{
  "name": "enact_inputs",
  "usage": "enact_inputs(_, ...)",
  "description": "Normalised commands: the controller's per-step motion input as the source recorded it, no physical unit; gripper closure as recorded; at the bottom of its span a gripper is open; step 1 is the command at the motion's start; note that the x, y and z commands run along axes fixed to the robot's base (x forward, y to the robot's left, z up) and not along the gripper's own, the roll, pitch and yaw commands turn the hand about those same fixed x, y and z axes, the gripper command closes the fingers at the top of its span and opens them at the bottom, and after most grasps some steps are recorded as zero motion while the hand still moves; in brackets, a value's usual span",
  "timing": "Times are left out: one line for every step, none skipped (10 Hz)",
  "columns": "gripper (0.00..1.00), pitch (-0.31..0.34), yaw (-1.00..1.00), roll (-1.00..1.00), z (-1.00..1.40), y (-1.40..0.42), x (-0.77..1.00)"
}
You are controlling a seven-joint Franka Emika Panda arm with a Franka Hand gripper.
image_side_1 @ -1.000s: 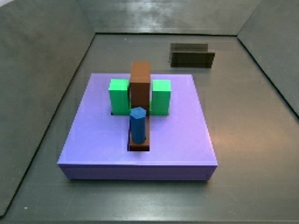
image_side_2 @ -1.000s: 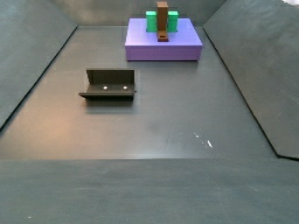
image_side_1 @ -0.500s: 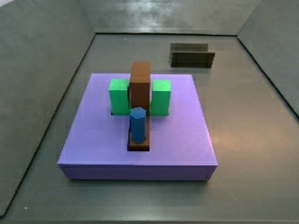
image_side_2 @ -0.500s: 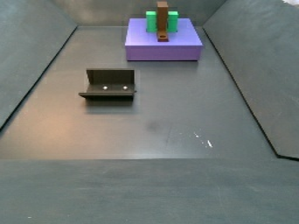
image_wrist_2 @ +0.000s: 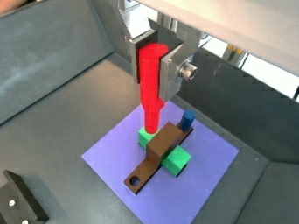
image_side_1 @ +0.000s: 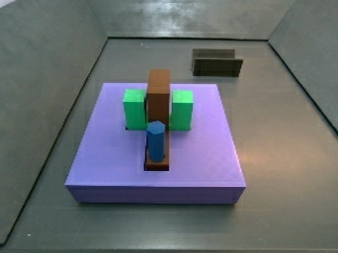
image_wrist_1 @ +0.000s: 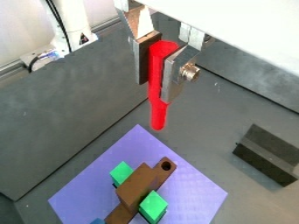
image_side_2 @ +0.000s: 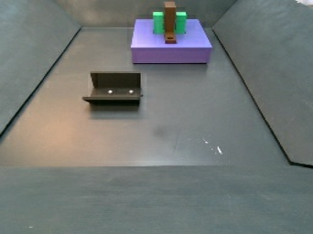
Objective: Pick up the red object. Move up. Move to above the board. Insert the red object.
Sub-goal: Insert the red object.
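Observation:
My gripper point(image_wrist_1: 162, 72) shows in both wrist views point(image_wrist_2: 155, 70) and is shut on the red object point(image_wrist_1: 160, 109), a thin bright-red peg that hangs upright below the fingers point(image_wrist_2: 153, 107). It is held high above the board point(image_wrist_1: 197, 188), a lavender slab also seen in a wrist view point(image_wrist_2: 208, 164) and both side views point(image_side_1: 199, 148) point(image_side_2: 193, 50). The board bears a brown bar point(image_wrist_1: 142, 182) with a hole at one end, green blocks point(image_wrist_1: 121, 173) and a blue peg point(image_side_1: 156, 141). Gripper and red peg are outside both side views.
The dark fixture point(image_side_2: 113, 89) stands on the grey floor away from the board, and shows in the other views too point(image_side_1: 218, 62) point(image_wrist_1: 267, 153) point(image_wrist_2: 21, 199). Sloping grey walls point(image_side_1: 53, 109) bound the floor.

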Motion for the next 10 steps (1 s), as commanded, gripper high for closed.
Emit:
enact_inputs(1.00,-0.064,-0.07,0.10,-0.99,0.42,0.00)
enact_inputs(1.00,-0.034,-0.05,0.17,-0.97,0.40,0.00)
enact_inputs(1.00,-0.047,-0.01,0.16,-0.96,0.39,0.00)
enact_inputs(1.00,-0.069,0.00,0.09,-1.00,0.26,0.00)
enact_inputs(1.00,-0.100,-0.04,0.01,-1.00,0.10,0.02)
enact_inputs(1.00,-0.116,-0.15,-0.02,-0.97,0.00,0.04)
enact_inputs(1.00,-0.121,-0.15,-0.02,-0.91,-0.01,0.00)
enact_inputs(1.00,-0.081,-0.13,0.00,-0.79,0.00,0.02)
enact_inputs(1.00,0.000,-0.13,0.00,-0.55,0.00,0.09)
enact_inputs(1.00,0.000,-0.14,0.00,-0.55,0.00,0.17)
